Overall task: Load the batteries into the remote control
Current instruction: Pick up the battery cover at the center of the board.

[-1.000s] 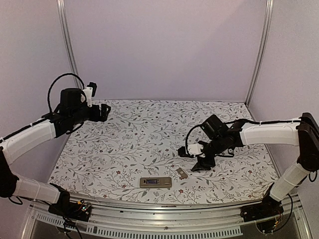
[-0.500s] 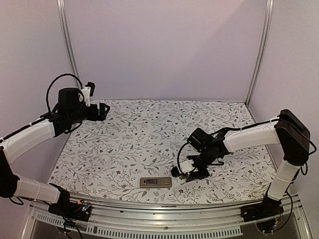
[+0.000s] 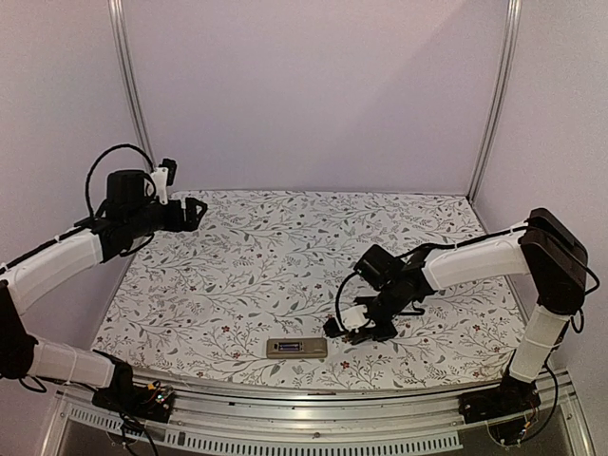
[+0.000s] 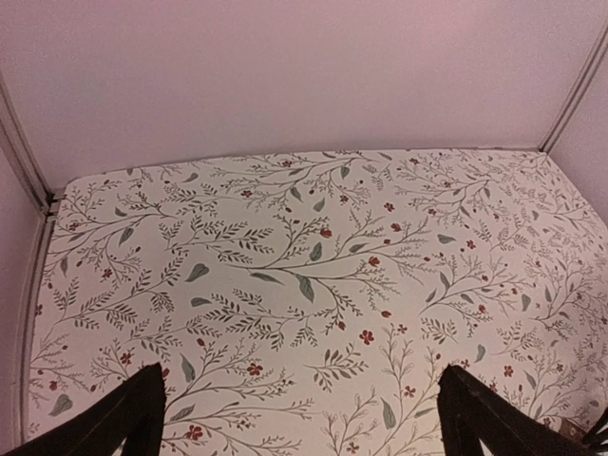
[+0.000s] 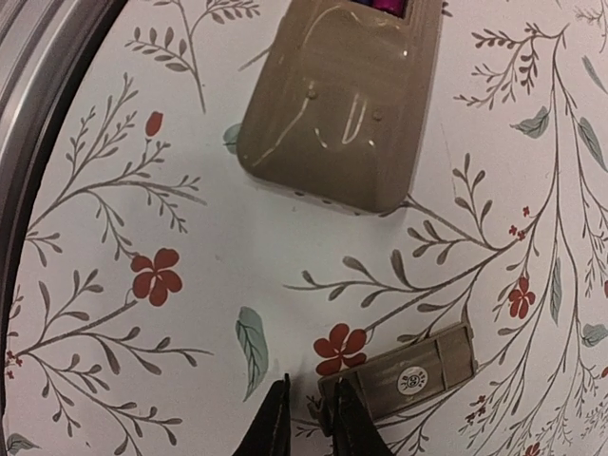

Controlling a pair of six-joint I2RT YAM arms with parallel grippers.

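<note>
1 close enough: R gripper (image 5: 311, 418), jaws nearly together, grip unclear; remote control (image 3: 296, 348) lay left-right, just near-left of it.

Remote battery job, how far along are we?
Done: the cover is off and lies loose beside the remote, which lies back up. In hand: the right end effector is down at the cover's end, fingers nearly together; grip unclear. The left end effector hangs open, away. Left: batteries are in the compartment, so refitting the cover remains.
</note>
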